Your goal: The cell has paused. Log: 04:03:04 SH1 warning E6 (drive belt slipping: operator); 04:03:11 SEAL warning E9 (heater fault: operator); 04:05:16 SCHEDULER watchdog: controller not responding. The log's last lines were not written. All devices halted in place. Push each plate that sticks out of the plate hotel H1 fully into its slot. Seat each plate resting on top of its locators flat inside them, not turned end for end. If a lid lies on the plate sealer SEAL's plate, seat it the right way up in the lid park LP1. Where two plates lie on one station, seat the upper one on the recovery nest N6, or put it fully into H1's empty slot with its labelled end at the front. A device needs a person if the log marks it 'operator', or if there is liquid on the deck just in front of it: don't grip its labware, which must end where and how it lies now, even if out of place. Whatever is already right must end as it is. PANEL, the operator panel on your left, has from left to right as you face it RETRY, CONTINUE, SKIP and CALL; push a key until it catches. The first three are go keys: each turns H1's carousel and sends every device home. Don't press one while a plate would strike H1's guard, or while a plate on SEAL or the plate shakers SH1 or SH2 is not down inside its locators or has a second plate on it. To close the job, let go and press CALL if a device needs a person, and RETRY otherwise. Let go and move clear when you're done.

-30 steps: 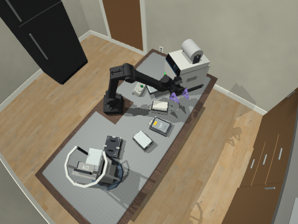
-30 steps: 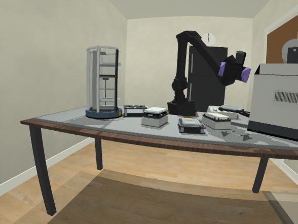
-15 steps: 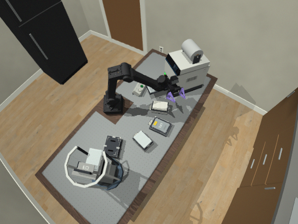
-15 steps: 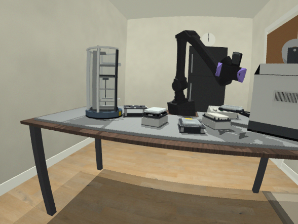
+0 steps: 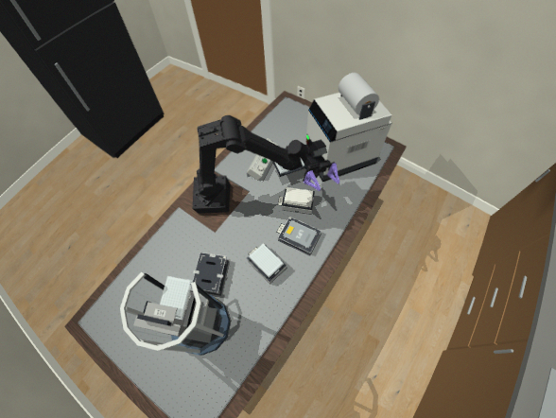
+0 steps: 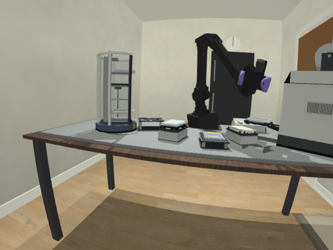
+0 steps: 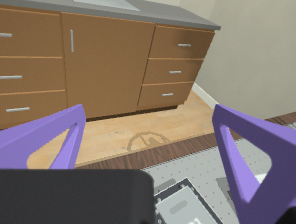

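Note:
My gripper (image 5: 322, 176) is open and empty, held high above the deck in front of the plate sealer SEAL (image 5: 350, 125); it also shows in the side view (image 6: 253, 80). In the wrist view the purple fingers stand wide apart with nothing between them. A shaker with a white plate (image 5: 298, 198) stands just below the gripper. The dark tray with a yellow label (image 5: 299, 234) lies further forward and shows in the wrist view (image 7: 182, 205). Another shaker with a white plate (image 5: 266, 261) and a black nest (image 5: 211, 271) follow. The plate hotel H1 (image 5: 161, 312) holds a white plate (image 5: 175, 290) near its top.
The operator panel (image 5: 260, 164) sits left of the gripper, near the arm base (image 5: 211, 189). A plate on SEAL's stage (image 6: 257, 120) lies behind the gripper. The table edge (image 5: 331, 265) runs on the right.

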Robot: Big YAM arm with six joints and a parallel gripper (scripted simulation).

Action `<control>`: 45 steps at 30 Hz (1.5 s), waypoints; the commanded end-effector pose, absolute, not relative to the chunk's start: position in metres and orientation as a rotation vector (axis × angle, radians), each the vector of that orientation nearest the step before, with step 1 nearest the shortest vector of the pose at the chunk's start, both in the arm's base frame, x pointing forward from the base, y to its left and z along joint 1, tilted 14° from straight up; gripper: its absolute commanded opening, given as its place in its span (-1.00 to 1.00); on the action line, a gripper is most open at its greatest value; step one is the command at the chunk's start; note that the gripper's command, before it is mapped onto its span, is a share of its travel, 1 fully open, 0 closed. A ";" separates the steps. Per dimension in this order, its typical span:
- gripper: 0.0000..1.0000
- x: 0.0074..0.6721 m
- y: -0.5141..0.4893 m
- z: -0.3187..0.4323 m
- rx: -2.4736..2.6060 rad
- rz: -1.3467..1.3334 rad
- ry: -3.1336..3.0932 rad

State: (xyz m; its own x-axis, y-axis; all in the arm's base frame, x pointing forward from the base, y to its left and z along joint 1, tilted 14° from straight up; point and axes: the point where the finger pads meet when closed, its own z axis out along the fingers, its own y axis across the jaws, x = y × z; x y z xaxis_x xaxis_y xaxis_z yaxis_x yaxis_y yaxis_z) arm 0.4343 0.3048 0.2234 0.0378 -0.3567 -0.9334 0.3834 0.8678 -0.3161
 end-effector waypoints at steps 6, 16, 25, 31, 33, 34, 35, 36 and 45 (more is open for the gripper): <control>1.00 0.415 0.302 0.233 0.024 -0.551 1.413; 1.00 0.402 0.297 0.219 -0.001 -0.568 1.422; 1.00 0.391 0.281 0.224 0.029 -0.562 1.416; 1.00 0.384 0.277 0.224 0.029 -0.562 1.416; 1.00 0.380 0.275 0.224 0.029 -0.562 1.416; 1.00 0.379 0.274 0.224 0.029 -0.562 1.416; 1.00 0.377 0.273 0.223 0.029 -0.562 1.416; 1.00 0.375 0.272 0.223 0.029 -0.562 1.416; 1.00 0.363 0.265 0.223 0.029 -0.562 1.416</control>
State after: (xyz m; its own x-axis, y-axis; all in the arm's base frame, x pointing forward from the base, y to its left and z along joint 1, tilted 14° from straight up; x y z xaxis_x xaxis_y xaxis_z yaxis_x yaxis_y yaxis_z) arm 0.3695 0.2633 0.2132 -0.0178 -0.3783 -0.9255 0.3515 0.8642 -0.3600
